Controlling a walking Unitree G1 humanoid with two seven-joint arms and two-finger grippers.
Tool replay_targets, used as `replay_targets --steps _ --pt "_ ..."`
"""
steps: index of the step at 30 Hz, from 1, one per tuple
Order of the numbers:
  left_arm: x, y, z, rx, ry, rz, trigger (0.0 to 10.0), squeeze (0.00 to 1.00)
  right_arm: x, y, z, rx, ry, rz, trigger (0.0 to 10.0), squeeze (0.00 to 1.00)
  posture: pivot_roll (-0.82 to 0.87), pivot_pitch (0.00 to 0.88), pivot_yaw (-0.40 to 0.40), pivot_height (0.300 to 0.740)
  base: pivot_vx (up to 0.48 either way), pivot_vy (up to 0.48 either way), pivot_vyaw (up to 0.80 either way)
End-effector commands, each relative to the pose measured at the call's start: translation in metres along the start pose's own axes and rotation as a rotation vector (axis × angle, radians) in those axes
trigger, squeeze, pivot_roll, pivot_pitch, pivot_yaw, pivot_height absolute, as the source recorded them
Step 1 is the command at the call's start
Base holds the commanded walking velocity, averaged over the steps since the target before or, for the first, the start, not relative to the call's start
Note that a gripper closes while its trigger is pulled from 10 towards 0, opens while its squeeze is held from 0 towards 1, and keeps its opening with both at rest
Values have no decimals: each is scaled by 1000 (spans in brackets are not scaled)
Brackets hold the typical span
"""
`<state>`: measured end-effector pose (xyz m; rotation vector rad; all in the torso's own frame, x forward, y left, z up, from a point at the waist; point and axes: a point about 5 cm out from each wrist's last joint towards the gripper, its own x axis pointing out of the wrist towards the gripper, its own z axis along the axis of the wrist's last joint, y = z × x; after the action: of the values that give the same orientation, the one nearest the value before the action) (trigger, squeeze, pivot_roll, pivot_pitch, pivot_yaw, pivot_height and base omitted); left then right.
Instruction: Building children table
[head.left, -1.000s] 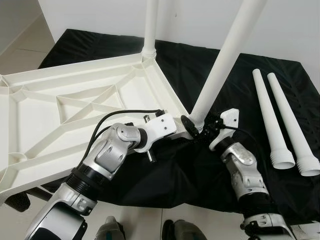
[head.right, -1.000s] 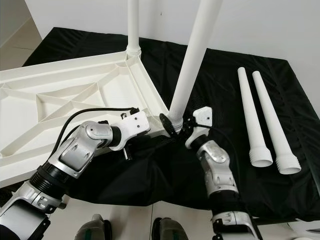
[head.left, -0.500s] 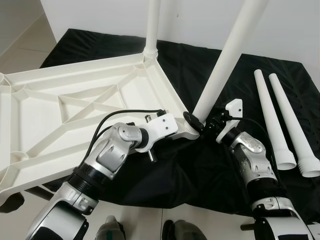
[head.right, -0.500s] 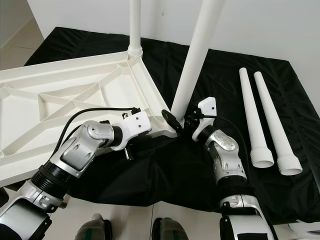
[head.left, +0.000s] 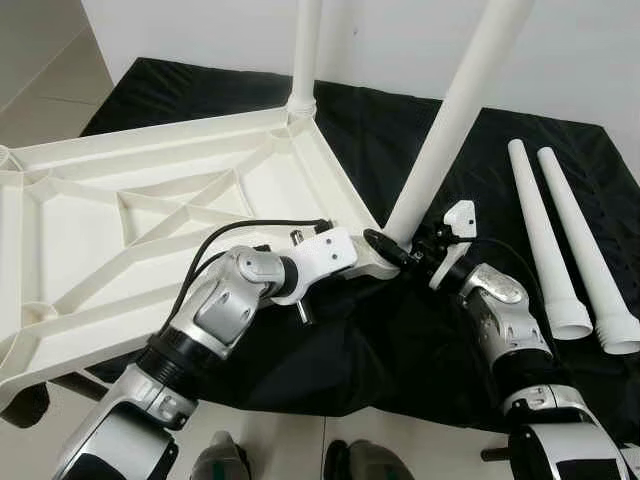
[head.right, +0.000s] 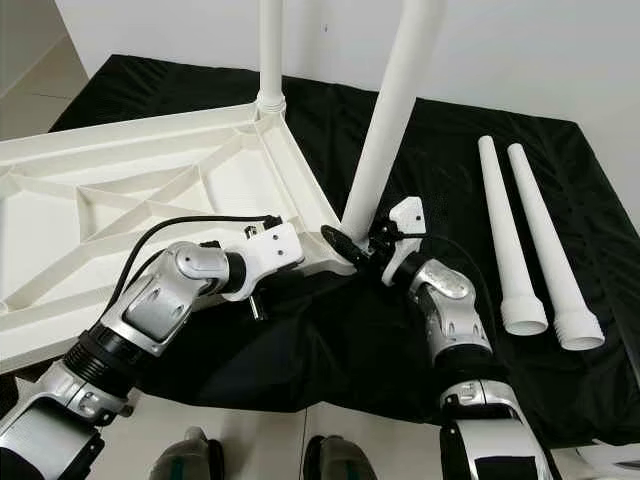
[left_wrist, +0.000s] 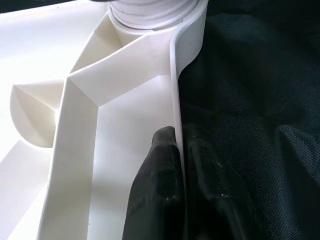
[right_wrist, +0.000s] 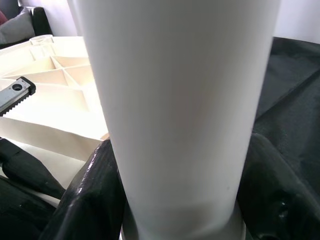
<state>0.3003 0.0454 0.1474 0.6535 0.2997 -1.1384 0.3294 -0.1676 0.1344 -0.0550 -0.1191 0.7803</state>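
Tabletop (head.left: 150, 215), white ribbed plastic, lies upside down on the black-draped bench (head.left: 400, 130), filling the nine o'clock side. Left gripper (left_wrist: 180, 150) pinches its thin rim near the corner, fingers (left_wrist: 160, 170) closed on the rim wall. At that corner, toward three o'clock, the right gripper (head.left: 400, 250) clasps the base of a tilted leg (head.left: 450, 120) in its socket. Two spare legs (head.left: 560, 240) lie farther at three o'clock. Plastic looks light, stiff and smooth; low on the leg seems the surest hold.
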Motion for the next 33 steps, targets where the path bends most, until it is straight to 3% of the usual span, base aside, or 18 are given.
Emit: replay_targets --steps 1,4,5,7,8,20,29,33 --pt "3 -4 2 23 1 15 10000 0 -10 -5 -11 39 45 -40 0 0 -4 67 -53 740 0 0 0" --pt "3 -4 2 24 0 13 10000 0 -11 -6 -12 42 45 -49 39 0 -7 63 -51 740 0 0 0" --pt "3 -4 2 26 -1 11 10000 0 -12 -5 -13 44 46 -61 4706 0 -8 61 -51 740 0 0 0" --pt "3 -4 2 26 -1 11 10000 0 -12 -5 -13 44 46 -61 4706 0 -8 61 -51 740 0 0 0" --pt "3 -5 3 27 -2 11 10000 0 -12 -3 -13 48 43 -68 10000 0 -8 58 -52 740 0 0 0" --pt "5 -6 3 27 -5 11 10000 0 0 19 -15 73 -13 -205 10000 0 -3 47 -66 740 0 0 0" --pt "5 -7 3 27 -6 11 10000 0 21 44 -12 124 -49 -432 10000 0 -1 40 -67 740 0 0 0" --pt "5 -7 3 28 -6 11 10000 0 28 51 -17 133 3 -584 10000 0 0 40 -67 740 0 0 0"
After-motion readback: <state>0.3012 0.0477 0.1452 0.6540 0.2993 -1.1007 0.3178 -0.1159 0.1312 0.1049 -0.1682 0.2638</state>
